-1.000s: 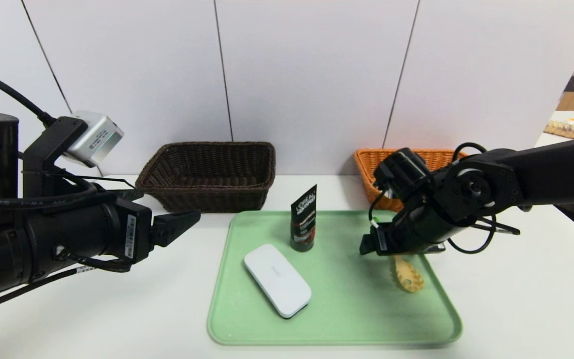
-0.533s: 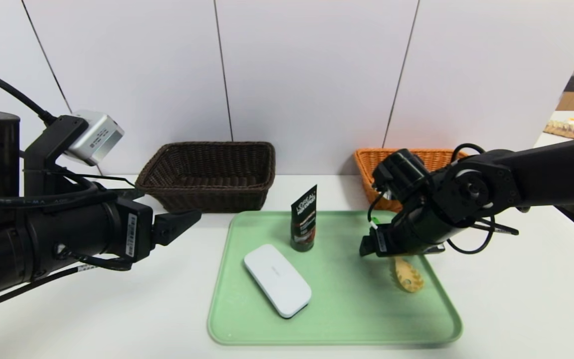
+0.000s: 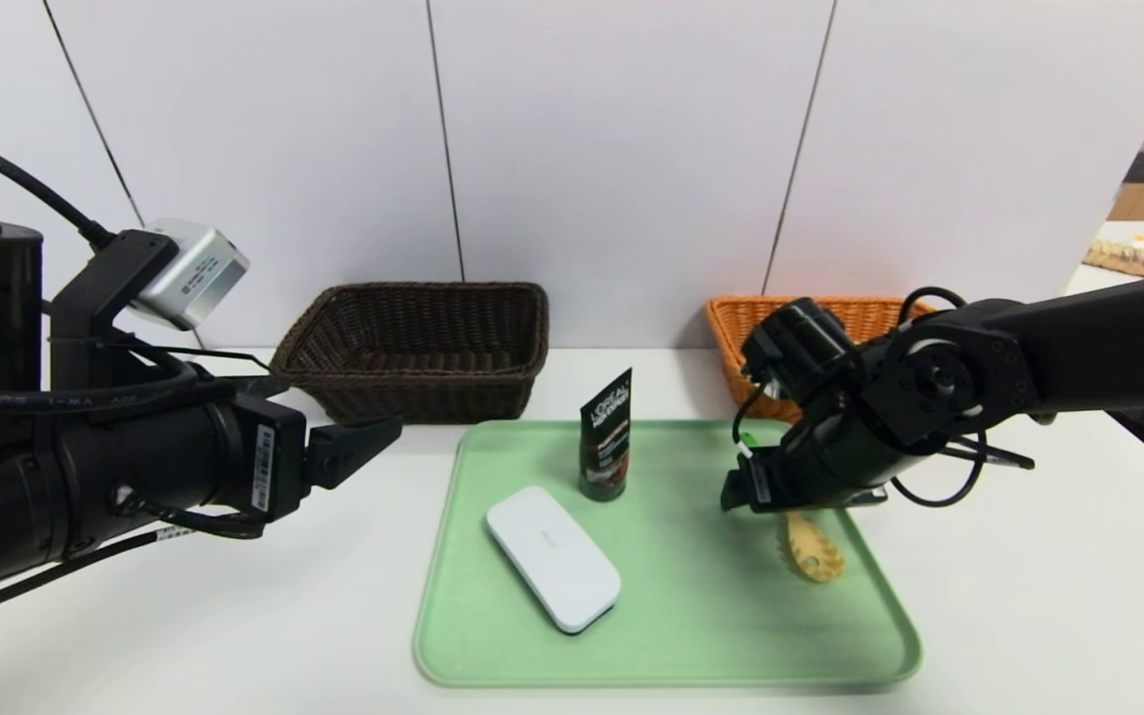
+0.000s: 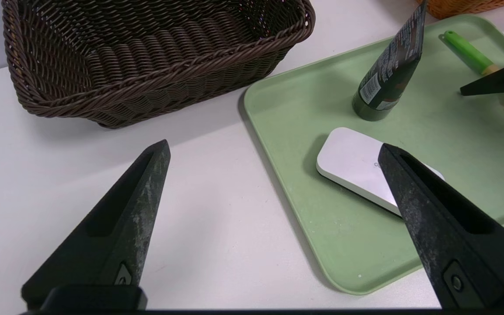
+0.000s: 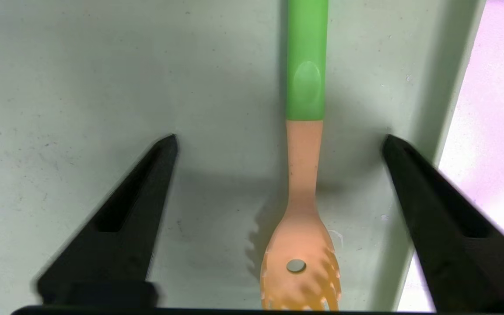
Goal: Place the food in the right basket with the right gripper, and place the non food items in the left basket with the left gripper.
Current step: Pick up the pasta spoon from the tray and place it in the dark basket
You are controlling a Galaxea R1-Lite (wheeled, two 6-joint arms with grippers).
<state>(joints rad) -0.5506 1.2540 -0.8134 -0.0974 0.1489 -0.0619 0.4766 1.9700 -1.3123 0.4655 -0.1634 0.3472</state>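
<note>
White tabletop, green plastic tray [image 3: 493, 655]: right gripper [image 5: 278, 144], jaws open, straddling yellow green-handled pasta spoon [image 5: 303, 175] at tray's right; left gripper [image 4: 274, 153] open, idle left; banana unseen; next, probably closing on spoon

From the head view, the right arm covers most of the orange-tan woven wicker basket [image 3: 746, 333] and the handle of the yellow pasta spoon [image 3: 810, 548] (only its toothed head and the handle's green tip show). The dark tube's [image 3: 605, 433] small print is unreadable.
</note>
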